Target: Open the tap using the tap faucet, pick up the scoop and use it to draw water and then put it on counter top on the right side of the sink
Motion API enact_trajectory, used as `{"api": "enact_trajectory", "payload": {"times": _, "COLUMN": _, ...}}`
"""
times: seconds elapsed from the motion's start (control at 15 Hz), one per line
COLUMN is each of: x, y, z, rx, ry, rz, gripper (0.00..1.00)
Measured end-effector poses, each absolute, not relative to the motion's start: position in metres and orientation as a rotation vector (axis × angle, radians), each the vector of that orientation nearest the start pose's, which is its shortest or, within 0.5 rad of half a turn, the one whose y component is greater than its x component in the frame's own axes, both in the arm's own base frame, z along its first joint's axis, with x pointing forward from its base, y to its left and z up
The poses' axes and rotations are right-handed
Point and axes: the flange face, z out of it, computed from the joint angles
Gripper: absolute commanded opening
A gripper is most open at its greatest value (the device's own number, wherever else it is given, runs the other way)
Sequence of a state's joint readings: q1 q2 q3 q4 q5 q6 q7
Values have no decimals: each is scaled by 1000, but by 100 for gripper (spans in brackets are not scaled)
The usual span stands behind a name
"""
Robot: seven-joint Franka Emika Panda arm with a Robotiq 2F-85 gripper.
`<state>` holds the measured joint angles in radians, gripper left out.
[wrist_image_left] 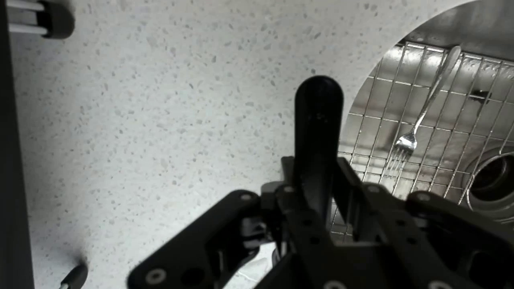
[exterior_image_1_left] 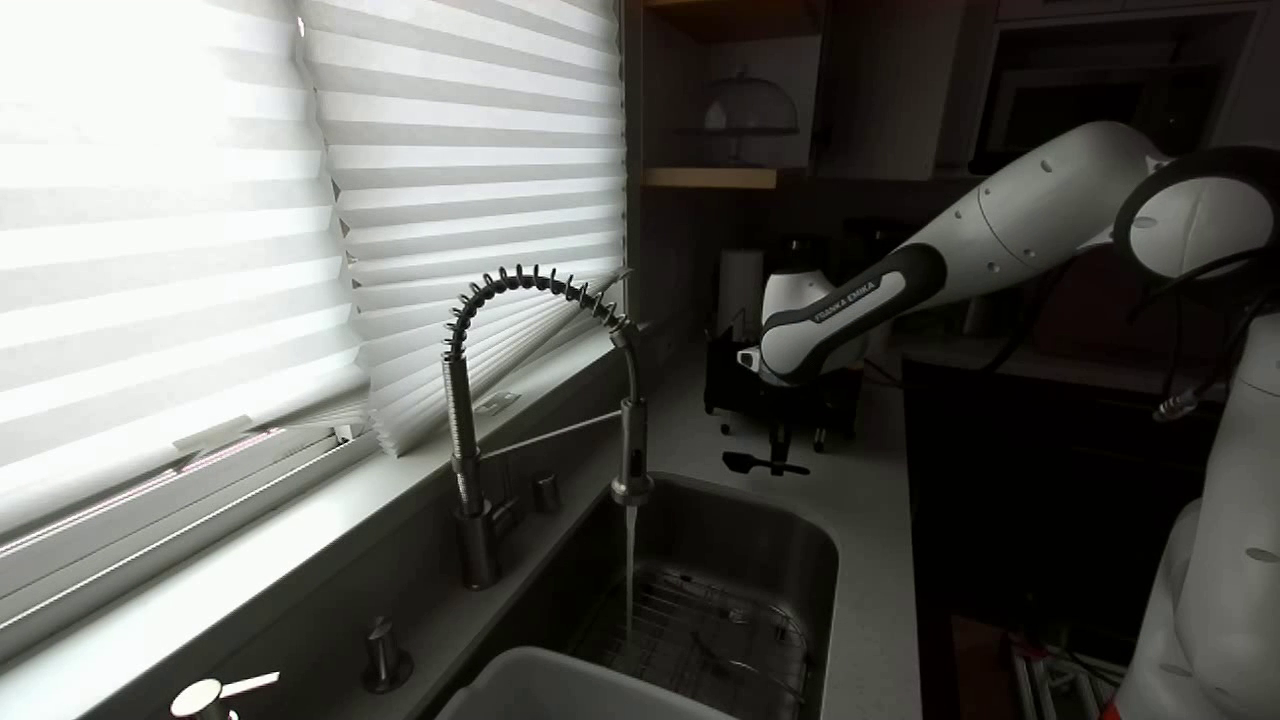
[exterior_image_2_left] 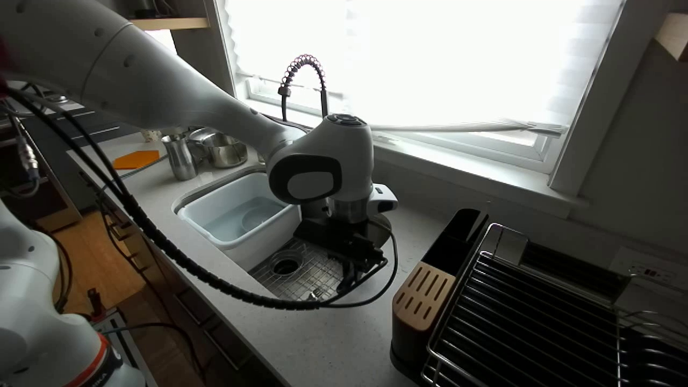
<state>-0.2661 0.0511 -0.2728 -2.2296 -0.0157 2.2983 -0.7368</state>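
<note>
My gripper [wrist_image_left: 315, 164] is shut on the scoop, whose black handle [wrist_image_left: 319, 112] points up and away between the fingertips. In an exterior view the scoop [exterior_image_1_left: 742, 462] lies crosswise in the gripper, over the counter top [exterior_image_1_left: 870, 560] just past the end of the sink [exterior_image_1_left: 750, 510]. How high it hangs I cannot tell. A thin stream of water [exterior_image_1_left: 630, 570] falls from the spray head of the tap [exterior_image_1_left: 633, 440] into the sink. The arm hides the scoop and most of the tap in an exterior view where only the tap's arched neck [exterior_image_2_left: 285, 86] shows.
A white tub [exterior_image_2_left: 269, 244] stands in the sink, and a fork [wrist_image_left: 407, 140] lies on its wire grid. Close to the gripper's side of the counter are a black utensil holder with a wooden top [exterior_image_2_left: 424, 295] and a dish rack [exterior_image_2_left: 484, 255]. A metal pitcher [exterior_image_2_left: 180, 158] stands beyond the tub.
</note>
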Motion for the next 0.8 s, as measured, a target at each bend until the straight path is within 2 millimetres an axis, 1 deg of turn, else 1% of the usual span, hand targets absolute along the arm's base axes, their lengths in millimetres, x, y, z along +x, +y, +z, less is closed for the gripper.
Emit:
{"api": "enact_trajectory", "payload": {"times": 0.33, "x": 454, "y": -278, "z": 334, "rx": -3160, "ry": -205, "rz": 47, "gripper": 6}}
{"api": "enact_trajectory", "payload": {"times": 0.8, "x": 448, "y": -294, "z": 316, "rx": -3211, "ry": -49, "rz": -36, "gripper": 6}}
